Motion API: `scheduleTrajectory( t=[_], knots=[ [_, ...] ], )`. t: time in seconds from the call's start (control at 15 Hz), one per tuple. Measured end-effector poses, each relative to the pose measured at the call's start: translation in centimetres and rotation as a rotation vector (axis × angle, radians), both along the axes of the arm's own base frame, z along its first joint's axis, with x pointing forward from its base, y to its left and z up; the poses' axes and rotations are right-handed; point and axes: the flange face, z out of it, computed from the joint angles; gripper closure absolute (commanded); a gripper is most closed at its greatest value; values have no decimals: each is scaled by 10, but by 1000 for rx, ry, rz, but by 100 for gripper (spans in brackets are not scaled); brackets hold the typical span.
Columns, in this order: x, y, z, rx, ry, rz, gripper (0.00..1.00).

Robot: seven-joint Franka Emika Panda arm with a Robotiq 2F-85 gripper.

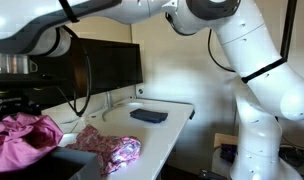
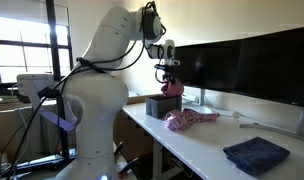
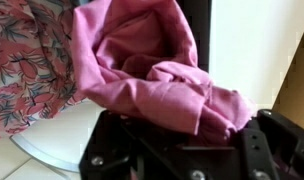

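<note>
A pink cloth [image 2: 172,89] is held bunched in the gripper [image 2: 169,74], whose jaws are closed right down on a fold of it. In the wrist view the same cloth is seen gathered into a twisted knot at the grip, with the rest of it spread loosely beyond. The cloth is carried clear of the table [image 2: 207,142] and hangs in the air just above a dark box [image 2: 152,106] that stands near the table's end. Whether its lowest fold touches the box cannot be told at this size.

Just beside the box, a flowered cloth [image 2: 189,120] lies crumpled on the table top, apart from the gripper and not held by anything. Farther along, well apart from both, a dark blue cloth [image 2: 257,155] lies folded flat. Monitors [image 2: 242,65] are ranged along the back of the table, and the white arm [image 2: 97,90] stands off its long front side, reaching over to the box.

As for progress, the pick-up can be judged complete: the pink cloth is gripped and raised off the surface. It has not yet been set down or let go. The flowered cloth and the dark blue cloth lie on the table outside the grip, so only one of the three cloths is in hand at this moment.
</note>
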Motion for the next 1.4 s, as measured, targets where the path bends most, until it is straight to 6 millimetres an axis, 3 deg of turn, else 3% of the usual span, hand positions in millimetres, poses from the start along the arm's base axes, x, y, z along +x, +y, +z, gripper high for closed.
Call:
scheduleTrajectory(
  t=[0.4,0.6,1.0,1.33,1.4],
  knots=[
    [-26,44,-34,6,37,-65,97],
    [-42,53,-53,-12,77,-118,98],
    [-95,43,-97,-81,171,-249,98],
    [-128,14,-101,-114,213,-346,99],
    [-132,5,-102,-113,226,-361,92]
  ],
)
